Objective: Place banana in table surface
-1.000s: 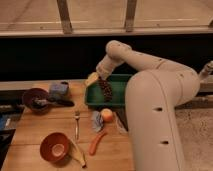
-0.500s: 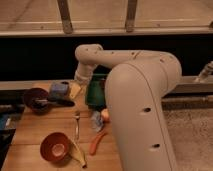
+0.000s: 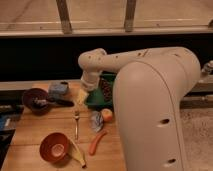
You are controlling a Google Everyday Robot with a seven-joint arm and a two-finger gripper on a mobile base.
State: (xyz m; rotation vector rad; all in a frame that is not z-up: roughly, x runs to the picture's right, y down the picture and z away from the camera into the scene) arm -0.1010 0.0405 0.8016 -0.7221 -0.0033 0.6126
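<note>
The banana [image 3: 76, 153] is slim, curved and pale yellow. It lies flat on the wooden table surface [image 3: 50, 125] near the front edge, against the right side of a red bowl [image 3: 54, 147]. My gripper [image 3: 81, 96] hangs far behind it, pointing down at the table just left of the green tray [image 3: 95, 104]. Its yellowish fingers stand open and I see nothing held between them. The big white arm [image 3: 155, 110] fills the right half of the view and hides the table's right part.
A dark speckled oblong thing [image 3: 106, 89] lies in the tray. A fork [image 3: 76, 122], a silvery object [image 3: 96, 121], a round orange fruit [image 3: 107, 115] and an orange-red stick [image 3: 97, 142] sit mid-table. A dark bowl [image 3: 36, 99] and a blue object [image 3: 59, 90] stand at back left.
The arm has swung left, carrying the gripper from above the tray's back corner to just left of the tray and a little lower. The banana by the red bowl has not moved.
</note>
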